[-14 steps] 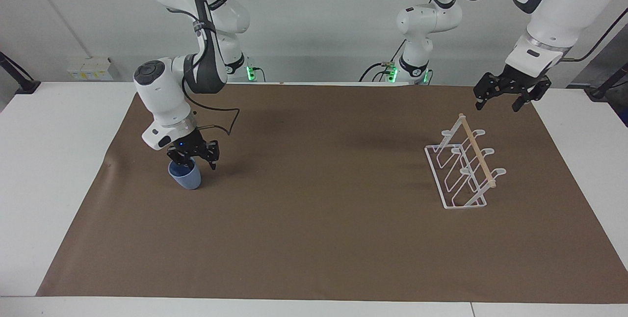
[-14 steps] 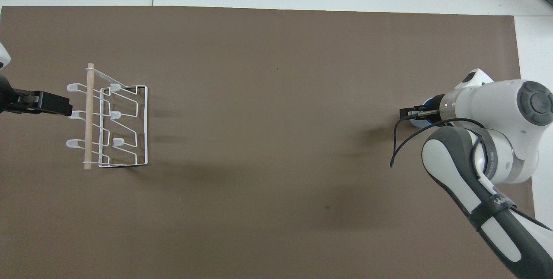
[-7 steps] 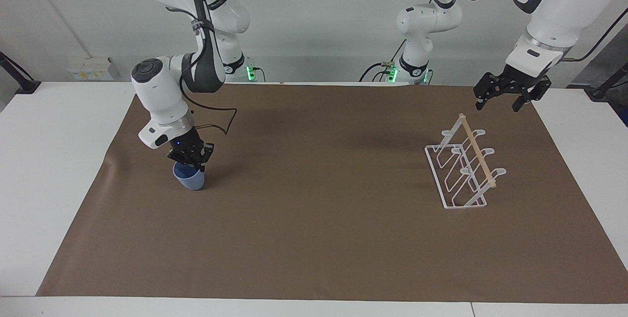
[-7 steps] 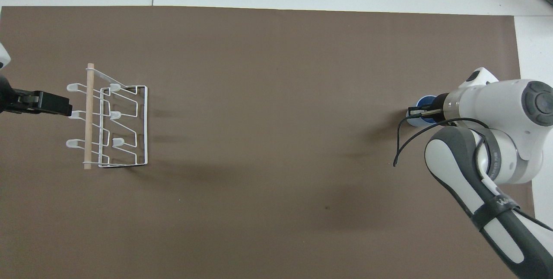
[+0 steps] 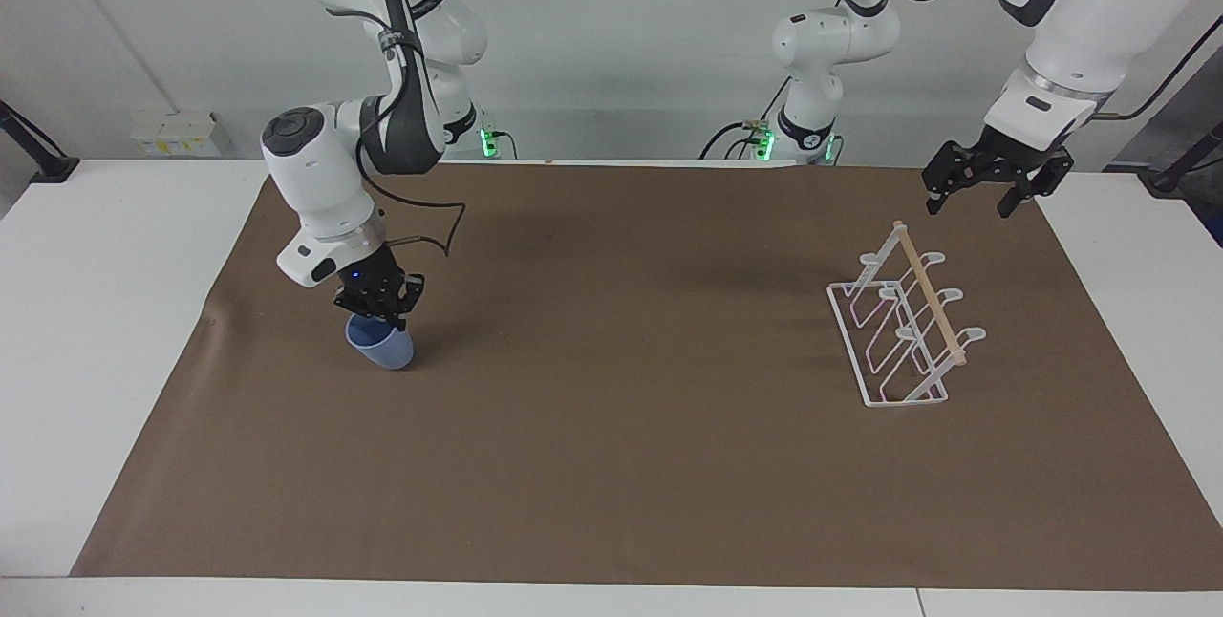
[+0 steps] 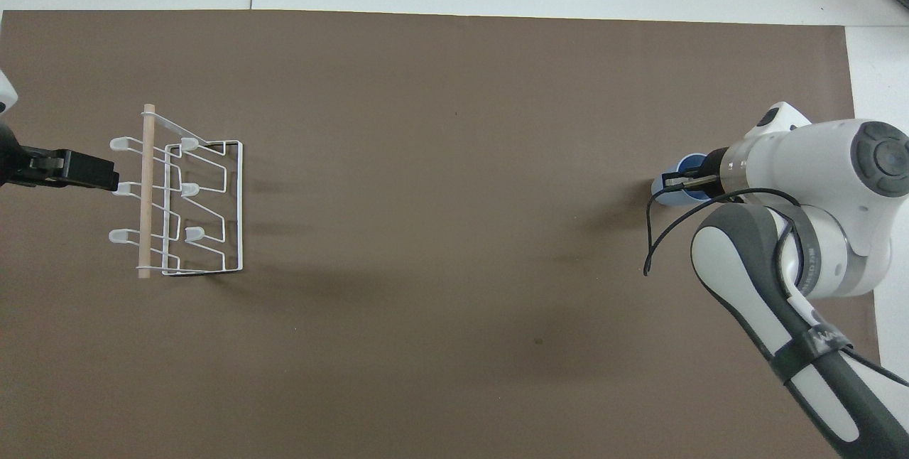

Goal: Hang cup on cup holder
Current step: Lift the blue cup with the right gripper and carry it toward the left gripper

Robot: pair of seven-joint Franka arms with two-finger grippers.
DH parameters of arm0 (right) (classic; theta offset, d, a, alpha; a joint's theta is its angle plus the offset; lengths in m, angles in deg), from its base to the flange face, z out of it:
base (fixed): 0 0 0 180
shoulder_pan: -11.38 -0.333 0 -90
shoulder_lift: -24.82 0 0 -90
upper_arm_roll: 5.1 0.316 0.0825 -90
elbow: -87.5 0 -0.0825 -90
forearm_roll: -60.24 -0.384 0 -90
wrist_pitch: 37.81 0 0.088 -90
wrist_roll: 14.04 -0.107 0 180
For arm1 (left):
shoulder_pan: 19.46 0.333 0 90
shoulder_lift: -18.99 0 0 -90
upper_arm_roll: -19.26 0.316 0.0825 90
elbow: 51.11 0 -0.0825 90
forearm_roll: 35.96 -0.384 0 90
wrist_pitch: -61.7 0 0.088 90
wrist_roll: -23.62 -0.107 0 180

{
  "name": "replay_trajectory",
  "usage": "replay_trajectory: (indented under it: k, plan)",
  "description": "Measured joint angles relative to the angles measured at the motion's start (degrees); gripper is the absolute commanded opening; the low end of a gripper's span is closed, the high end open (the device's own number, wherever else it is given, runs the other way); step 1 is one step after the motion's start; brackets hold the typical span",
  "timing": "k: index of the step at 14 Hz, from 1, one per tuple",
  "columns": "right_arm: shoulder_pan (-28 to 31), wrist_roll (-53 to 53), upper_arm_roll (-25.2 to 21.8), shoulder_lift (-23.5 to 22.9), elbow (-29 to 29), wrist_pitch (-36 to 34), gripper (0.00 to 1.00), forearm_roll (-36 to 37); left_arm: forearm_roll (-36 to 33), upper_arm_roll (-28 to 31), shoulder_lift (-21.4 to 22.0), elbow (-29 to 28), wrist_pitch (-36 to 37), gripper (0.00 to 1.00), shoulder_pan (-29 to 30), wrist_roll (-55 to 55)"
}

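1. The right gripper [image 5: 380,304] is down on the cup [image 5: 381,347], toward the right arm's end of the desk, about midway between the edge by the robots and the edge away from them. Its fingers are pinched narrow on the cup's rim, one inside the mouth by the look of it. The cup leans, base toward the middle of the desk; I cannot tell whether it touches the brown mat [image 5: 611,464] or has just cleared it.
2. The step in hand, as I judge it, is the pick-up: the grasp is made and the carry is not yet begun.
3. The middle of the desk lies between the cup and its goal; they are well apart.
4. The cup holder [image 5: 903,329] stands on the mat toward the left arm's end, its wooden dowel [image 5: 929,308] running along the top and its looped prongs bare.
5. The left gripper [image 5: 984,180] waits in the air over the mat near the holder at that end, fingers spread wide, holding nothing.
6. The next move calls for a clean lift, a carry across toward the holder, and a turn of the cup mouth-down over a prong. A rim pinch on a tapered tumbler may slip, so a steady, slow swing seems wise.
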Motion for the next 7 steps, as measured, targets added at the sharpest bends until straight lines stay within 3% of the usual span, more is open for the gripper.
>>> replay_trajectory:
  k: [4,7]
  plan:
    - [-5.4,0.0,0.3,0.9,-12.4,-11.6,0.00,-0.1,0.0,0.0,0.0,0.0,0.0,1.00,0.0,0.0]
    - [-6.6,0.0,2.7,1.4,-18.7,-15.6,0.00,-1.7,0.0,0.0,0.0,0.0,0.0,1.00,0.0,0.0]
